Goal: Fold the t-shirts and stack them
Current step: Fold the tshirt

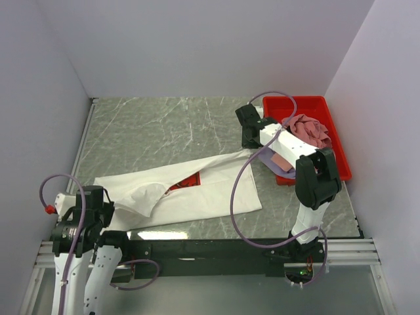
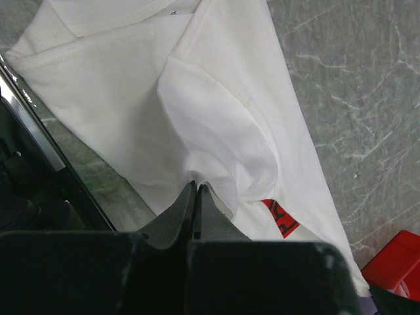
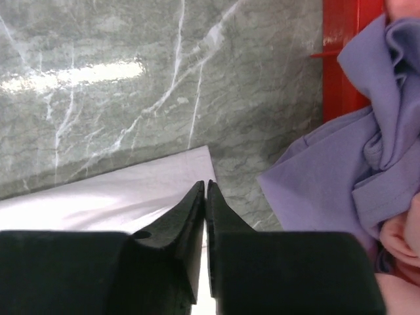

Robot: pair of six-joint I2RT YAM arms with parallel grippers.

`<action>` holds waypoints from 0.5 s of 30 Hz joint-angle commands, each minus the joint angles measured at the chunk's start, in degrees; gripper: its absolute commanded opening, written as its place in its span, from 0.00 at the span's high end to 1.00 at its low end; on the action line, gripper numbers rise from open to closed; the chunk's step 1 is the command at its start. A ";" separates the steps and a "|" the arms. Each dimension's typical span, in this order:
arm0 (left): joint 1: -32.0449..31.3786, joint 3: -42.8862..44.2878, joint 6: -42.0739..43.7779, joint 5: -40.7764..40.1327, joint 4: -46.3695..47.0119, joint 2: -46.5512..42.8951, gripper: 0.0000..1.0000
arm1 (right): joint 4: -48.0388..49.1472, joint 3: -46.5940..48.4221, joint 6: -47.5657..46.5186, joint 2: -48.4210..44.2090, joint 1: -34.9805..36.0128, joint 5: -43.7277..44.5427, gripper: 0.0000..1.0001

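Left gripper (image 2: 197, 187) jaws clamp white tee (image 2: 216, 118) fold; drag flat, keep edges aligned. Right gripper (image 3: 205, 186) jaws nearly together, grip unclear.

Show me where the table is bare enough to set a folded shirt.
Widest bare stretch: the far-left table, between the back wall and the white shirt. A narrow strip lies between that shirt and the right arm. Crowded on the right: bin, lavender shirt and that arm.
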 commanded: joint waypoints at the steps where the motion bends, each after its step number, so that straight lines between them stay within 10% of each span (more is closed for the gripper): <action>1: 0.00 -0.01 -1.60 -0.64 -1.52 -2.13 1.00 | 0.28 -1.12 0.35 -0.71 0.16 2.55 0.80; 7: 0.00 -0.63 -0.99 -0.47 -0.81 -2.40 1.00 | -1.48 -2.08 3.16 -2.02 0.08 4.74 0.48; 15: 0.00 -1.07 -1.16 -0.47 -0.20 -1.61 1.00 | 3.87 -4.98 0.89 -9.23 1.57 -12.17 0.37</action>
